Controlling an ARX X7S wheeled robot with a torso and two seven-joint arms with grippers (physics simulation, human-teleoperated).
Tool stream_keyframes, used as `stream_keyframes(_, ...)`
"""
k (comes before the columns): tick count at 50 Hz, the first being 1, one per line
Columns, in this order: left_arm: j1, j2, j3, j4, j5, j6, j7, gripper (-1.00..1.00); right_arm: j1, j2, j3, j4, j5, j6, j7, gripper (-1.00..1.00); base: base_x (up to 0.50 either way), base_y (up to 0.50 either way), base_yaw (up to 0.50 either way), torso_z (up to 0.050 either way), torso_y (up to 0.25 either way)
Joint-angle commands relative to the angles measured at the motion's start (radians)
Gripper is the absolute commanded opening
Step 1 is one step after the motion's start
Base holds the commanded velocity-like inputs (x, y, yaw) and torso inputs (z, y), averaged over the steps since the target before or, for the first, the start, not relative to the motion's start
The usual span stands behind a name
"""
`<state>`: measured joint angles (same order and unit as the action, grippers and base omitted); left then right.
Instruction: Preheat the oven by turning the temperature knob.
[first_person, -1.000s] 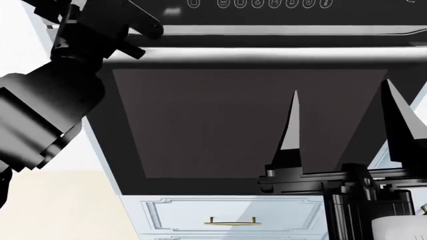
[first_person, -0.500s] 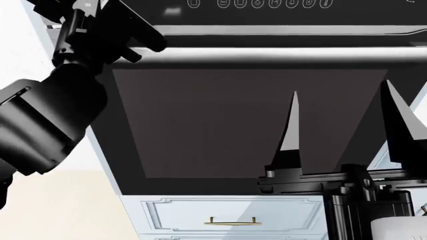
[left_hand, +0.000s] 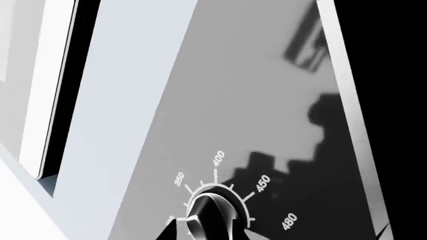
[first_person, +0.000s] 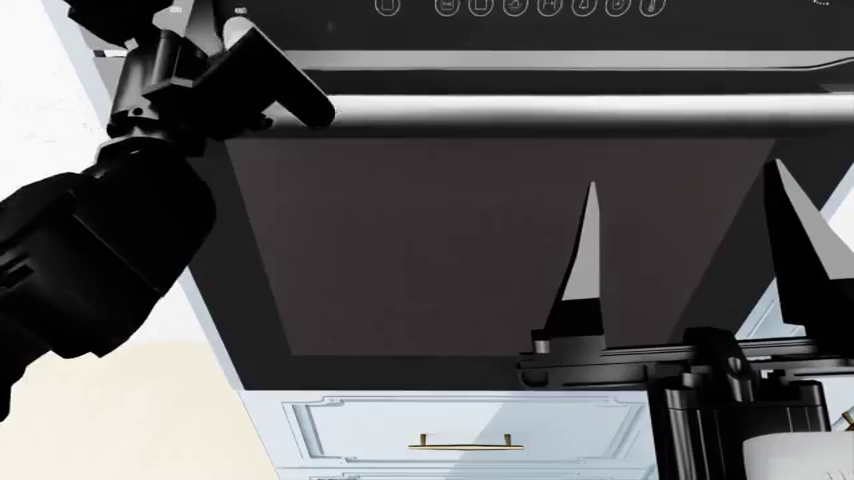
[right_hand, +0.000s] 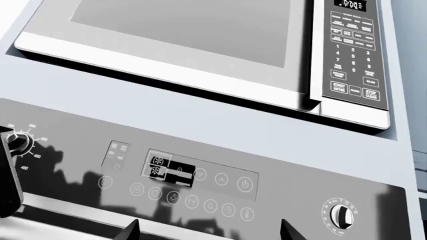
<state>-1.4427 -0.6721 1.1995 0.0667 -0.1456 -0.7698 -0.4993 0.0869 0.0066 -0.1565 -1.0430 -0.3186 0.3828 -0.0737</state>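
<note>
The oven (first_person: 494, 250) fills the middle of the head view: a flat dark glass door under a long, round, brushed-silver bar handle (first_person: 574, 108), with a glossy black control strip (first_person: 534, 8) of small white icons above it. Below the oven sits a white panelled drawer (first_person: 467, 430) with a thin brass pull.

The left gripper (first_person: 220, 45) reaches up to the oven's upper left corner, at the left end of the control strip. Its wrist camera looks close on the temperature knob (left_hand: 212, 220), a shiny rounded metal dial ringed by white ticks and numbers 350, 400, 450, 480. Dark fingertip points show beside the knob; whether they clamp it cannot be told.

The right gripper (first_person: 687, 255) hangs before the oven door, its two tapered, blade-like black fingers (first_person: 583, 250) spread well apart, holding nothing. Its camera shows a smooth silver microwave (right_hand: 200, 45) above the oven's control strip.
</note>
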Motion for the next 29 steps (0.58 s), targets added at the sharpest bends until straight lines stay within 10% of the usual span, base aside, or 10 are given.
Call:
stream_keyframes(1, -0.088, 0.079, 0.086, -0.057, -0.158, 0.131, 0.217, -1.00, -0.006, -0.004, -0.015, -0.004, -0.013, -0.008, 0.002, 1.00, 0.03, -0.01, -0.03, 0.010, 0.000)
stream_keyframes(29, -0.106, 0.079, 0.204, -0.073, -0.010, 0.168, 0.222, -1.00, -0.002, -0.003, -0.012, -0.004, -0.011, -0.005, 0.000, 1.00, 0.03, -0.01, -0.03, 0.003, 0.000)
